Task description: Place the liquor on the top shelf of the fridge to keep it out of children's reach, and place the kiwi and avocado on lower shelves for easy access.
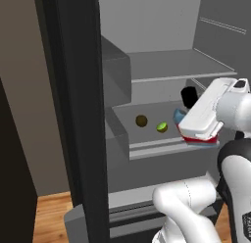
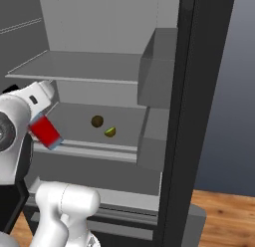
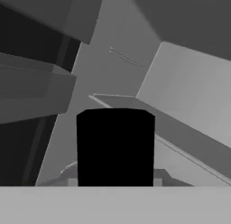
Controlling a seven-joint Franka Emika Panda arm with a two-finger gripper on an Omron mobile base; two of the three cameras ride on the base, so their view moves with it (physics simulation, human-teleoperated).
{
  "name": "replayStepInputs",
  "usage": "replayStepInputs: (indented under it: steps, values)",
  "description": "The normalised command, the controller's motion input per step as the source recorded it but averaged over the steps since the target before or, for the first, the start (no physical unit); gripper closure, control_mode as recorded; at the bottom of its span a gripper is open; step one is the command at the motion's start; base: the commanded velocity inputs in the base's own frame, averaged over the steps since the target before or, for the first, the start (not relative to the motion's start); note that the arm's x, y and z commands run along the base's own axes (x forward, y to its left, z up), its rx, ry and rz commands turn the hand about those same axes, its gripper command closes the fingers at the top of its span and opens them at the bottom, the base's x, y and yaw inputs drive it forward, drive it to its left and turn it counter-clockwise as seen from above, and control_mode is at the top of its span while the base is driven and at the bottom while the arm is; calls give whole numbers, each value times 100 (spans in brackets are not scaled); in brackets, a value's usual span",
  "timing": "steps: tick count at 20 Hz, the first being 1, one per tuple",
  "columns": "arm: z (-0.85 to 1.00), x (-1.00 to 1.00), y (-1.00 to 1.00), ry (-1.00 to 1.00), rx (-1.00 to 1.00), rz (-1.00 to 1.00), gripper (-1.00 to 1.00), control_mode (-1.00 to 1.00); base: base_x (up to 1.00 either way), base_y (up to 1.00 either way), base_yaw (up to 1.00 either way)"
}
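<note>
The end effector (image 1: 188,120) grasps the liquor (image 2: 46,132) at centre right, below the top shelf (image 1: 181,65). Kiwi (image 1: 141,121) and avocado (image 1: 162,127) already rest on the lower shelf (image 1: 162,148).

Liquor (image 2: 46,131) red, black-capped; kiwi (image 1: 141,121) olive-brown; avocado (image 1: 162,127) yellow-green; fridge (image 1: 73,114) black outside.

Base views flank arm, share fridge (image 1: 73,90) interior; hand view close along bottle cap (image 3: 115,146).
</note>
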Motion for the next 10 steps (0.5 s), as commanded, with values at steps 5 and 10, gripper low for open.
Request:
replayStepInputs:
  steps: [5, 10]
  values:
    - [32, 22, 0, -3, 2, -13, 100, -100, 0, 0, 0]
    - [36, 16, -13, 0, 9, -9, 100, -100, 0, 0, 0]
